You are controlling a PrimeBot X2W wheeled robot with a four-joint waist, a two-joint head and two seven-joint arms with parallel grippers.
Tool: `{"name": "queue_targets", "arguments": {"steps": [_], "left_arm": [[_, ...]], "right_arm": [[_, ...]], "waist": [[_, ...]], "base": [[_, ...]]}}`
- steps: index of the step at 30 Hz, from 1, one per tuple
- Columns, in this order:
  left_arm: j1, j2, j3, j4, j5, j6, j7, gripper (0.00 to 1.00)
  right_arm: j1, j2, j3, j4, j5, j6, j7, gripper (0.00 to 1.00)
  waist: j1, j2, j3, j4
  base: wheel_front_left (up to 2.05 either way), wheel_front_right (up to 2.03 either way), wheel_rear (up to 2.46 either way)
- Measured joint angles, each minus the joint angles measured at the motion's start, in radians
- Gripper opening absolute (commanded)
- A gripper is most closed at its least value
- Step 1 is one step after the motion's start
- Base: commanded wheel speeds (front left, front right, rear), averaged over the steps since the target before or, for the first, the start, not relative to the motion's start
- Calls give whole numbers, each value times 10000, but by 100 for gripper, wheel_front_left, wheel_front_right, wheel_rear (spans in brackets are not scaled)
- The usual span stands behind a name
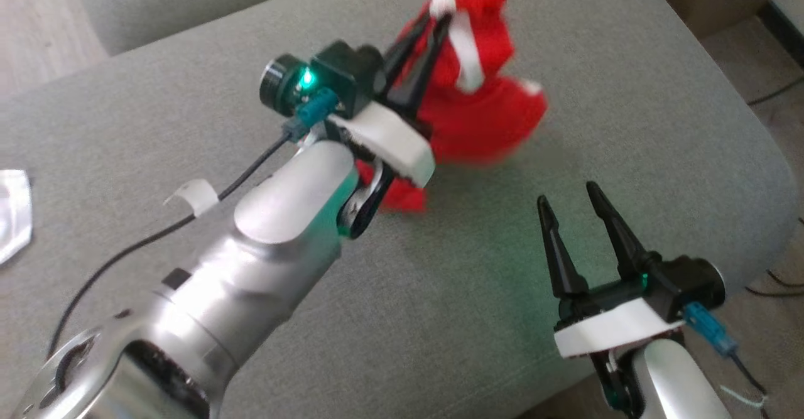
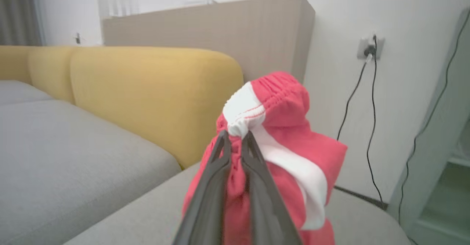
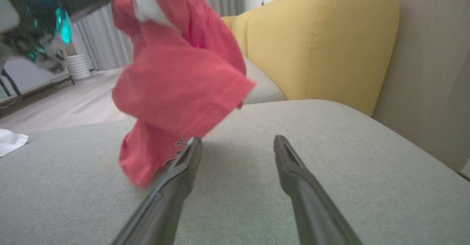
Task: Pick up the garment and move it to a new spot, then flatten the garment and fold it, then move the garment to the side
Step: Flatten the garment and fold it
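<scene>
The garment [image 1: 483,102] is red with a white stripe and an elastic waistband. It hangs bunched from my left gripper [image 1: 436,20], which is shut on its waistband edge. In the left wrist view the two dark fingers pinch the white and red cloth [image 2: 279,112] at their tips [image 2: 237,134]. The garment's lower end [image 3: 147,157] trails on or just over the grey cushion [image 1: 565,48]. My right gripper [image 1: 568,196] stands open and empty near the cushion's front right, below and to the right of the garment. Its fingers [image 3: 183,168] point out over the bare cushion, to the right of the hanging cloth [image 3: 180,79].
A white cloth [image 1: 14,212] lies at the cushion's left edge. Yellow sofa backs [image 2: 147,94] rise behind the grey seat. A wall socket with cables [image 2: 369,48] is at the right, and cables lie on the floor [image 1: 772,92] beside the cushion.
</scene>
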Motion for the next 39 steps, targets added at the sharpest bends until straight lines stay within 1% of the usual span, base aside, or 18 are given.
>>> {"name": "queue_targets", "arguments": {"steps": [3, 5, 6, 9, 12, 13, 15, 18, 21, 24, 25, 27, 28, 29, 31, 33, 34, 39], "left_arm": [[102, -138, 978, -828, 259, 746, -94, 0], [371, -174, 1776, -1607, 771, 1032, -130, 0], [662, -203, 2150, -1933, 1003, 1154, -165, 0], [2165, -228, 3041, -2474, 1492, 1243, -167, 0], [3920, -217, 3766, -2510, 1758, 1204, -157, 0], [3920, -217, 3766, -2510, 1758, 1204, -157, 0], [4846, -213, 4243, -2462, 1923, 1081, -155, 0], [5636, -213, 5078, -2426, 2165, 926, -155, 0], [6199, -207, 6057, -2729, 2197, 639, -157, 0], [6980, -211, 6569, -2982, 2226, 313, -157, 0], [7300, -213, 6656, -3005, 2226, 209, -157, 5], [7915, -207, 6744, -2987, 2226, -40, -155, 31], [8180, -209, 6732, -2930, 2207, -176, -157, 40], [8386, -211, 6725, -2861, 2207, -255, -155, 45], [8653, -209, 6707, -2769, 2148, -332, -155, 65], [8751, -209, 6684, -2677, 2117, -351, -155, 97], [8787, -207, 6696, -2683, 2117, -351, -155, 100], [9399, -19, 6799, -3145, 2048, -441, -79, 100]], "right_arm": [[115, 0, -81, 21, -81, -2, 0, 100], [105, 0, -136, 8, -81, -2, 0, 100], [105, 0, -150, 2, -81, -2, 0, 100], [105, 0, -182, -19, -81, -2, 0, 100], [104, 0, -245, -36, -81, -2, 0, 100], [104, 0, -245, -36, -81, -2, 0, 100], [105, 0, -290, -38, -81, -2, 0, 100], [106, 0, -407, -65, -111, -2, -10, 100], [107, -2, -621, -79, -222, -2, -13, 100], [112, 0, -648, -65, -284, 0, -15, 100], [113, 0, -654, -63, -318, -2, -15, 100], [117, 0, -667, -58, -336, 0, -17, 100], [120, 0, -677, -56, -339, -2, -25, 100], [127, 0, -677, -50, -364, 0, -27, 100], [160, 0, -685, -23, -424, 0, -27, 100], [246, 2, -681, 8, -431, -2, -27, 100], [274, 2, -683, 40, -477, -2, -27, 100], [464, 0, -704, 73, -510, 0, -27, 100]], "waist": [[0, 0, -74, 157], [0, 0, -54, 258], [0, 0, -41, 302], [0, 0, 24, 400], [1, 0, 119, 508], [1, 0, 119, 508], [1, 0, 193, 609], [1, 0, 304, 804], [1, 0, 364, 1076], [1, 0, 349, 1351], [1, 0, 327, 1436], [1, 0, 273, 1591], [1, 0, 243, 1670], [1, 0, 214, 1746], [1, 0, 142, 1893], [1, 0, 46, 2007], [0, 0, -1, 2059], [0, 0, -282, 2203]], "base": [[0, 0, 0], [0, 0, 0], [0, 0, 0], [0, 0, 0], [0, 0, 0], [0, 0, 0], [0, 0, 0], [0, 0, 0], [0, 0, 0], [0, 0, 0], [0, 0, 0], [0, 0, 0], [0, 0, 0], [0, 0, 0], [0, 0, 0], [0, 0, 0], [0, 0, 0], [0, 0, 0]]}}
